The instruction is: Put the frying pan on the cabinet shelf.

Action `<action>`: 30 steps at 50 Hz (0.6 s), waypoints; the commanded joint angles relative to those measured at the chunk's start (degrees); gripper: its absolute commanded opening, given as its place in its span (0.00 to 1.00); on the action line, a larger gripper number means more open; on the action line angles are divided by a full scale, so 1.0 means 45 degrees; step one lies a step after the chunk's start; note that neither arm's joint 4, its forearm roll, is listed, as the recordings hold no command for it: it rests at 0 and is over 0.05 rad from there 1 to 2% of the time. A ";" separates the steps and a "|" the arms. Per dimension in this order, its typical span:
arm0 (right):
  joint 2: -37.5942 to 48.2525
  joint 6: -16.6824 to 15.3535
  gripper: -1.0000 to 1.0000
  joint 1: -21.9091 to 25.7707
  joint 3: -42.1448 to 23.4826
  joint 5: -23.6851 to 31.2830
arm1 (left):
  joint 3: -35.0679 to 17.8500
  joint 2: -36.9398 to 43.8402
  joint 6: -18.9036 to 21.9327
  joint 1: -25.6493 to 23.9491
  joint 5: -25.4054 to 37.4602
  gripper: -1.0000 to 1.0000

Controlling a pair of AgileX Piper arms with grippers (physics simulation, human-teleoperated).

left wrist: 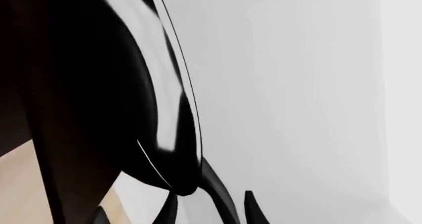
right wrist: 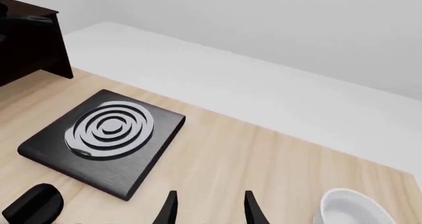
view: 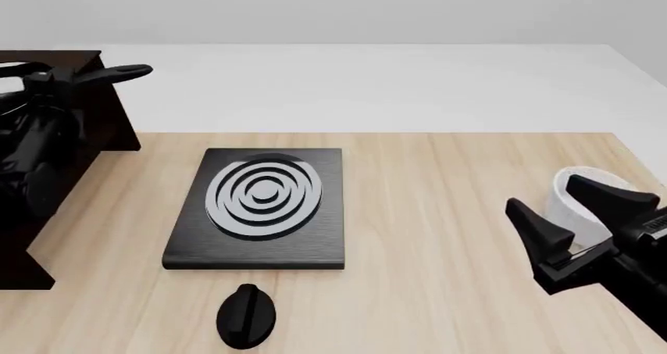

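Note:
The frying pan [left wrist: 165,85] fills the left wrist view, its glossy black inside seen edge-on against the white wall. Its thin handle [left wrist: 214,184] runs back between the fingertips of my left gripper [left wrist: 211,211], which is open with a gap on either side. In the front view the solid handle [view: 115,73] sticks out to the right at the top of the cabinet [view: 109,119], and the picture's left edge cuts off the pan's bowl. My right gripper [view: 542,194] hovers open and empty over the table's right side.
A black square stove plate [view: 261,205] with silver rings lies mid-table, with a black knob [view: 247,315] in front of it. A white bowl [view: 568,205] stands just behind the right gripper. The light wood tabletop [view: 438,237] ends at a white wall.

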 commanded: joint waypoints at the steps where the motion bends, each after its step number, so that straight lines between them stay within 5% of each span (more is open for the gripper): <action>1: -0.0111 0.0068 1.00 -0.0065 0.0147 0.0046 | 0.0829 -0.1019 0.0304 -0.0289 0.0000 1.00; 13: -0.0325 0.0122 1.00 -0.0141 0.0260 0.0149 | 0.1635 -0.3069 0.1096 -0.0834 0.1175 1.00; 30: -0.1250 0.0074 1.00 -0.0448 0.0406 0.0576 | 0.1927 -0.6468 0.5074 -0.1515 0.4753 1.00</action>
